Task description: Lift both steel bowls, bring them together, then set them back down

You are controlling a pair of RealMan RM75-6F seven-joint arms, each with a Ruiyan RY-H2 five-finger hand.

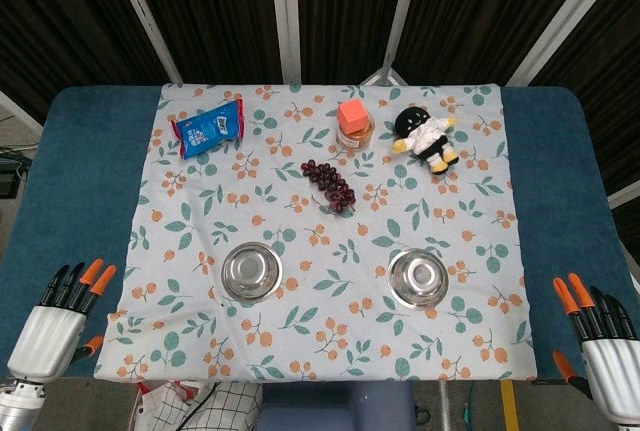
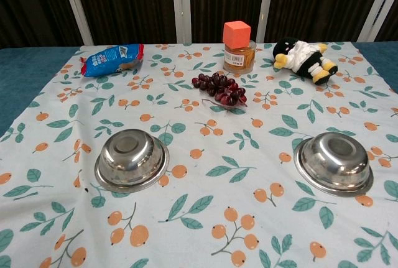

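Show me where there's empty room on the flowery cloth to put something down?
Bare cloth lies between the left bowl and right bowl, and along the near edge. It is crowded at the far side: snack packet, grapes, jar with an orange block on top, plush toy.

On the white tablecloth printed with green leaves and orange berries [image 1: 330,331] over a dark blue table [image 1: 80,181] lie two shiny silver steel bowls [image 2: 132,159], a blue snack packet [image 2: 112,59], dark purple grapes [image 2: 219,89], an amber jar [image 2: 239,47] with an orange block on top and a black-and-white plush toy [image 2: 303,58].
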